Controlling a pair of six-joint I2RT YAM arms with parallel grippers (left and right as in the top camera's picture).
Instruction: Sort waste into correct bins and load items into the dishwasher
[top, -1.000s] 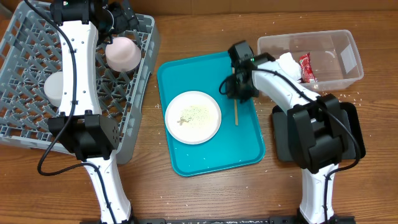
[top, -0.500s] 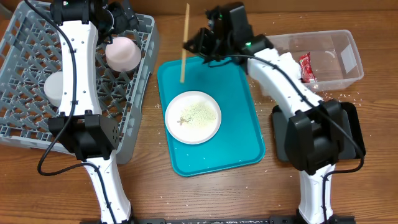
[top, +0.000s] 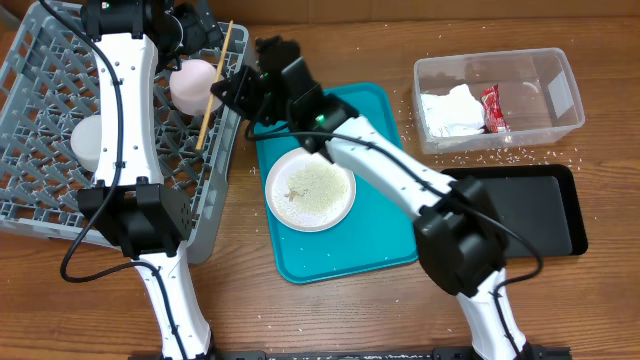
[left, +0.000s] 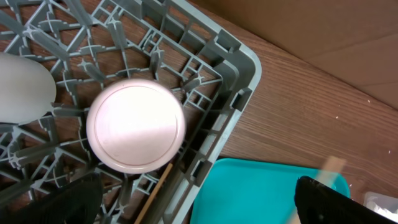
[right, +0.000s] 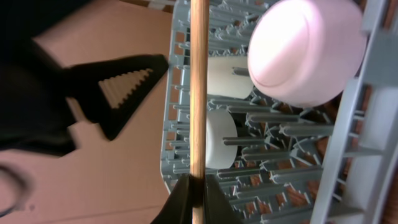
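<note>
right gripper clamped on one chopstick over rack; left gripper apart; one bowl in rack.

The dish rack is overhung down its middle by the left arm, flanked by the cup and upturned bowl; a chopstick is held slanted beside the bowl. Bare lattice is left along its left side. The teal tray is crossed by the right arm.

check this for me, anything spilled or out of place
Yes: loose rice grains lie scattered on the table beside the clear tub and along the black tray, outside both. The white plate on the teal tray also carries rice residue.
</note>
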